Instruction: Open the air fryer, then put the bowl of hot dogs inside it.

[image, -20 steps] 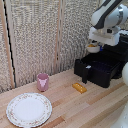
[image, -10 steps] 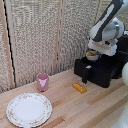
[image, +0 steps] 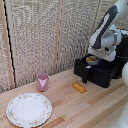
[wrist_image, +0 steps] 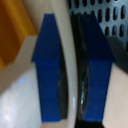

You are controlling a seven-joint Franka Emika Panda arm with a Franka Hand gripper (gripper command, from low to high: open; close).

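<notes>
In the exterior view my gripper [image: 95,54] is shut on the rim of the small white bowl [image: 91,60] and holds it just over the pulled-out black drawer of the air fryer [image: 102,75]. The handle [image: 85,75] juts from the drawer's front. The arm hides most of the air fryer's body. In the wrist view the blue fingers [wrist_image: 49,70] clamp the white bowl rim [wrist_image: 69,45] between them. Orange hot dogs [wrist_image: 12,30] lie inside the bowl. The drawer's perforated black basket [wrist_image: 107,15] shows beyond the rim.
A loose orange-yellow block [image: 79,88] lies on the wooden table [image: 75,107] in front of the drawer. A pink cup [image: 43,81] and a large patterned plate [image: 28,109] stand toward the exterior view's left. A woven screen [image: 45,35] backs the table.
My gripper has come straight down with the bowl, from well above the drawer to just over its opening. Nothing else has moved.
</notes>
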